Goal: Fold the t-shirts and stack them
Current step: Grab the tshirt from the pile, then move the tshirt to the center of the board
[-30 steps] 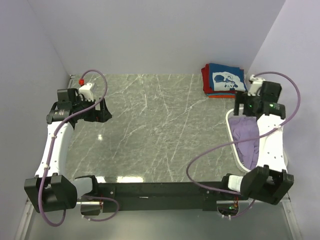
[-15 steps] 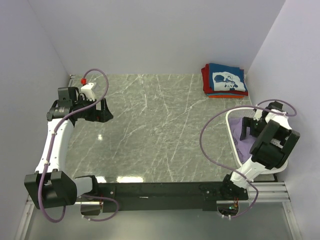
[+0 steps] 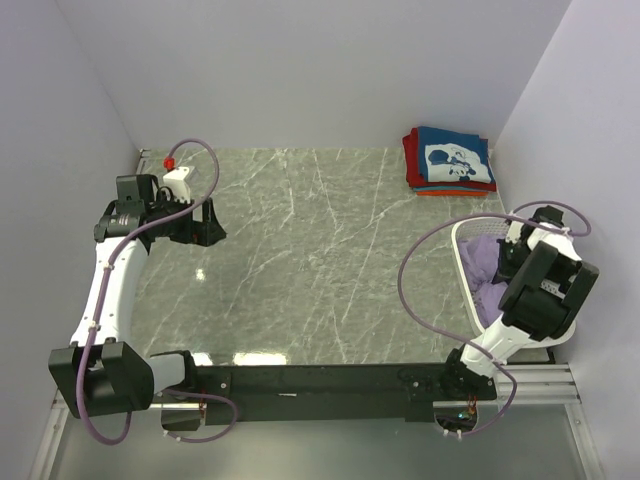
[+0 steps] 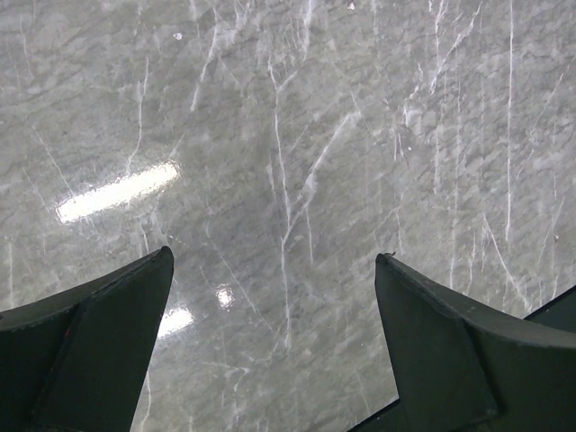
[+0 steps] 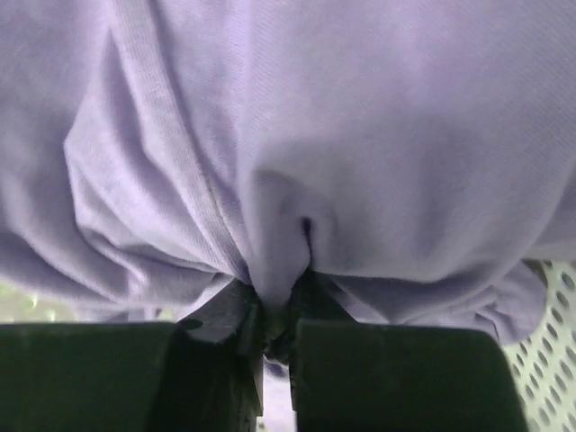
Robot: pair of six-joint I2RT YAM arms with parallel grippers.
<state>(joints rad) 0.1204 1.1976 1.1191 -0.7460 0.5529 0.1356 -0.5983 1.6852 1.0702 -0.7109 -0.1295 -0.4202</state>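
A lavender t-shirt (image 3: 486, 272) lies crumpled in the white perforated basket (image 3: 461, 243) at the right edge of the table. My right gripper (image 3: 508, 258) reaches down into the basket. In the right wrist view its jaws are shut on a pinched fold of the lavender t-shirt (image 5: 360, 135), which fills that view above the right gripper (image 5: 281, 310). A folded stack of t-shirts (image 3: 449, 160), navy with a white print on top and red and orange beneath, sits at the back right. My left gripper (image 3: 210, 220) hovers open over the bare marble at the left, and the left gripper (image 4: 274, 261) holds nothing.
The white basket (image 5: 549, 315) sits against the right wall. The grey marble tabletop (image 3: 310, 250) stretches between the two arms. Purple cables loop from both arms. Walls close in at the left, back and right.
My right arm swung down into the basket, and its jaws closed on a fold of the lavender t-shirt. The left arm barely moved.
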